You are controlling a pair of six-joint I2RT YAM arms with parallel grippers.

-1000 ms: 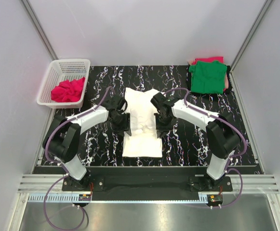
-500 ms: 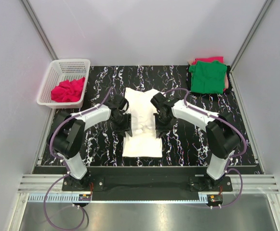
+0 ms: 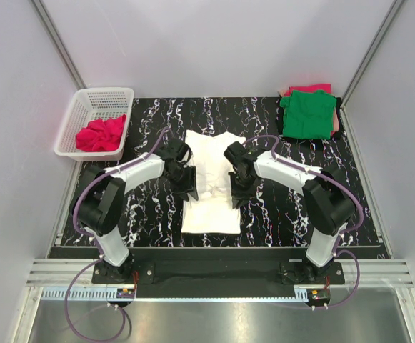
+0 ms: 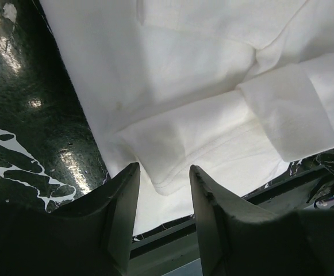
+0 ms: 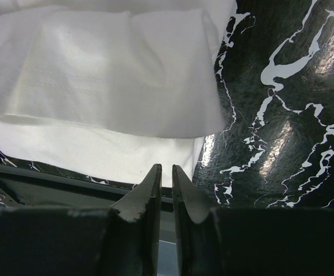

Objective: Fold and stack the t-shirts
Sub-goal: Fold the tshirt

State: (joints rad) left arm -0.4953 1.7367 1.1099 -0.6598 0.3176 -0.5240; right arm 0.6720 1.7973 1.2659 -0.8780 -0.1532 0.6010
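Note:
A white t-shirt (image 3: 211,207) lies flat mid-table, its sleeves folded inward. My left gripper (image 3: 188,187) hovers at its left edge and is open; in the left wrist view (image 4: 164,172) a folded sleeve hem (image 4: 172,172) lies just beyond the fingertips, not pinched. At the shirt's right edge is my right gripper (image 3: 237,194). Its fingers (image 5: 165,172) stand almost together with only a thin slit, nothing in it, over the white cloth (image 5: 98,63). A folded green t-shirt (image 3: 308,114) rests on a pinkish-red one (image 3: 309,88) at the back right.
A white plastic basket (image 3: 103,93) at the back left holds a crumpled red cloth (image 3: 101,133). The black marbled tabletop (image 3: 278,207) is walled by grey panels, with a metal rail along the near edge.
My left gripper has shifted slightly right, onto the shirt's left edge. The right gripper has edged a little toward the near side. The shirt has not moved.

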